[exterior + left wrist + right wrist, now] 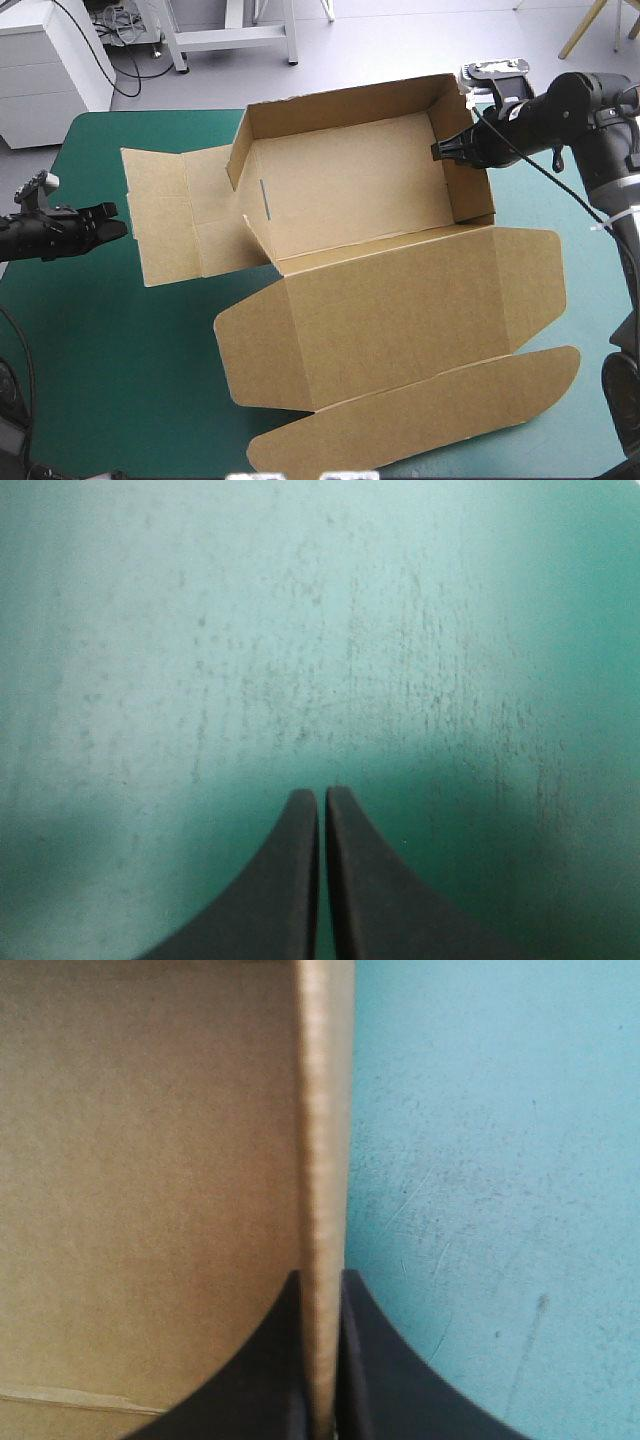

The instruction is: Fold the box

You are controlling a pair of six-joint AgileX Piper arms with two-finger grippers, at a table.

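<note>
Box [350, 190] sits mid-tabletop, slightly toward the far side, partly formed: far wall and right wall [468, 160] are up, the base is open to above, and the left side is only half raised. Left panel [165, 215] of the box sticks out to the left, raised off the tabletop [120, 380], unfolded. Lid [400, 310] is flat on the near side of the box, and its rounded tuck flap [420, 415] runs close to the near tabletop edge. Right end effector [440, 152] is about midway along the box's right side, clamped on the top edge of the right wall; in the right wrist view the board edge stands pinched between the black fingers [355, 1360], box interior on one side, bare teal-green cover on the other. Left end effector [118, 228] is left of the box, just off the left panel and not touching it, fingers clenched together on nothing, only cover ahead of it in its wrist view. Open room: a wide bare area left and near-left of the box; a narrower strip right of the box beside the right arm; none in view beyond the far wall.
</note>
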